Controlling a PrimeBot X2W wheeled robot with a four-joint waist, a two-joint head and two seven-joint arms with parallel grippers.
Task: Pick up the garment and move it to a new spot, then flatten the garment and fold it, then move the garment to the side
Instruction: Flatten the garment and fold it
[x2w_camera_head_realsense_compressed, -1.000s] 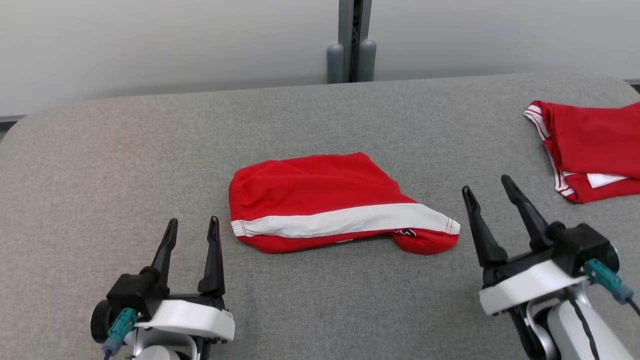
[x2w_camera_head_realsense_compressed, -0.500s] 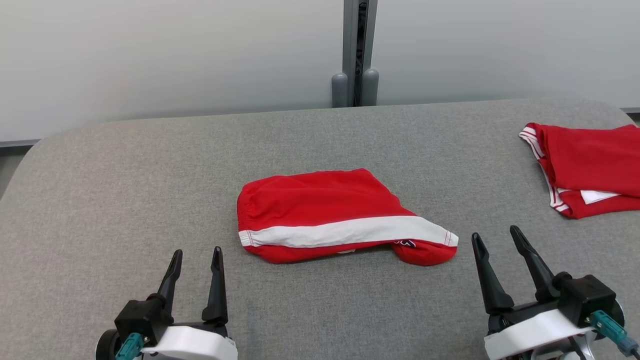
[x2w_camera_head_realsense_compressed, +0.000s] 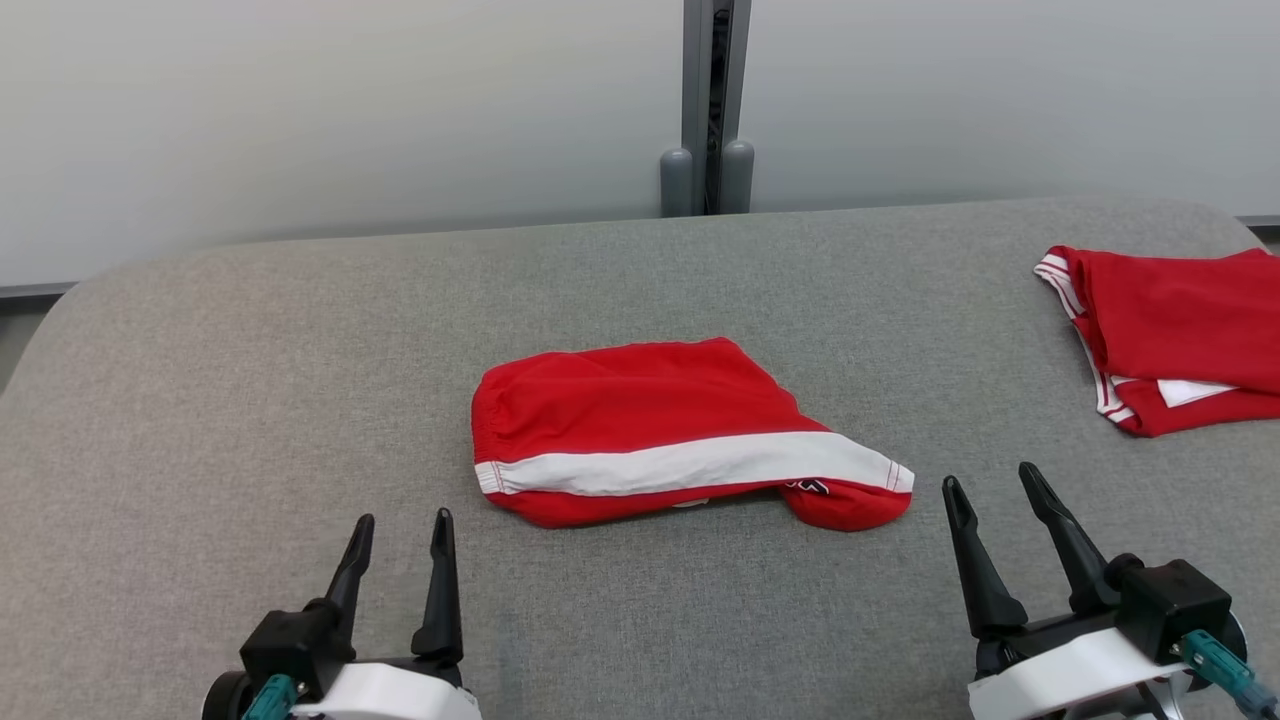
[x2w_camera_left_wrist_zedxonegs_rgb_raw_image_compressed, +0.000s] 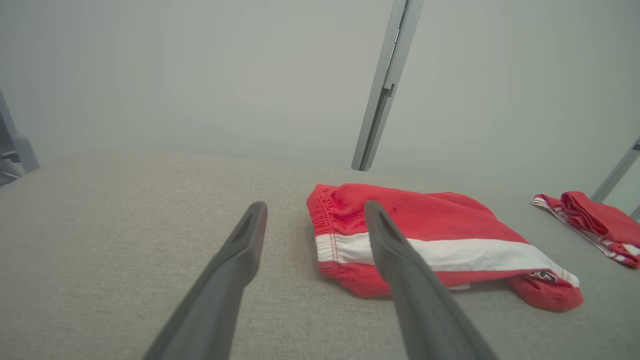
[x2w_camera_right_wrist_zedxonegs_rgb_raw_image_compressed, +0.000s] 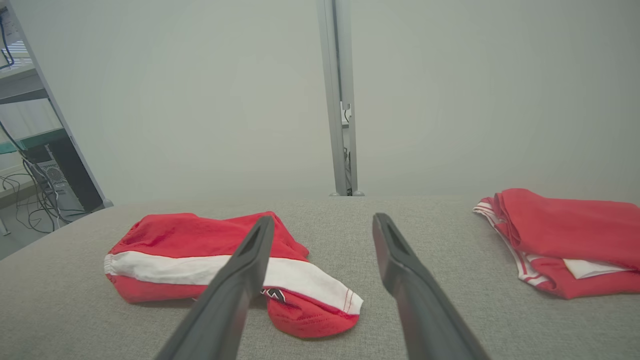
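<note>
The garment (x2w_camera_head_realsense_compressed: 660, 425) is a pair of red shorts with a white side stripe, folded in the middle of the grey table (x2w_camera_head_realsense_compressed: 250, 380); it also lies ahead in the left wrist view (x2w_camera_left_wrist_zedxonegs_rgb_raw_image_compressed: 440, 240) and the right wrist view (x2w_camera_right_wrist_zedxonegs_rgb_raw_image_compressed: 200, 250). My left gripper (x2w_camera_head_realsense_compressed: 403, 520) stands open at the lower left, short of the garment's waistband end. At the lower right my right gripper (x2w_camera_head_realsense_compressed: 990, 485) is open too, just right of the garment's leg end. Neither touches the cloth.
A second red garment (x2w_camera_head_realsense_compressed: 1180, 335) with white trim lies folded at the table's right edge, also seen as a red pile (x2w_camera_right_wrist_zedxonegs_rgb_raw_image_compressed: 565, 240) in the right wrist view. A grey post (x2w_camera_head_realsense_compressed: 708, 100) and pale wall stand behind the table. Shelving with cables (x2w_camera_right_wrist_zedxonegs_rgb_raw_image_compressed: 30, 165) is off to the left.
The head camera has tilted up, so the whole scene sits lower in the picture. Both grippers have drawn back toward the near edge and stayed open. The garment has not moved.
</note>
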